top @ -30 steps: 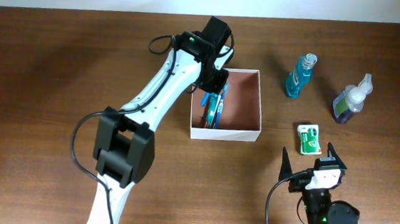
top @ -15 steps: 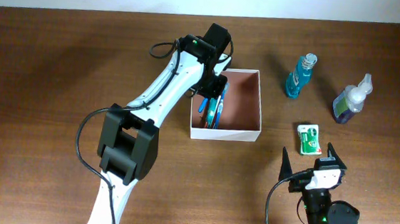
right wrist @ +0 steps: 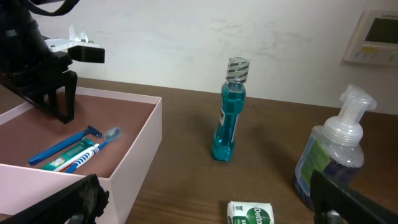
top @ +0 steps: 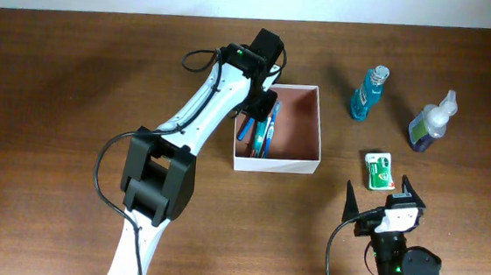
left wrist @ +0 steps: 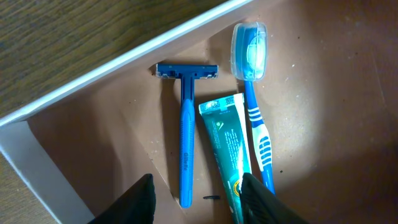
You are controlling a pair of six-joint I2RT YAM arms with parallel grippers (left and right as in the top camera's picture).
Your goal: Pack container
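The container, a shallow white-walled box with a pinkish-brown inside, sits mid-table. In its left part lie a blue razor, a green toothpaste tube and a capped blue toothbrush, side by side. My left gripper hovers open and empty just above them; its fingertips straddle the razor handle and tube end. My right gripper is open and empty at the front right, with the green soap packet just beyond its fingertips; the packet also shows in the right wrist view.
A blue mouthwash bottle and a clear pump bottle of purple liquid stand right of the container. The right half of the container shows bare floor. The left arm reaches across the container's near-left wall.
The left gripper has shifted slightly within the container's left part, opening over the toiletries. The right arm has not moved.
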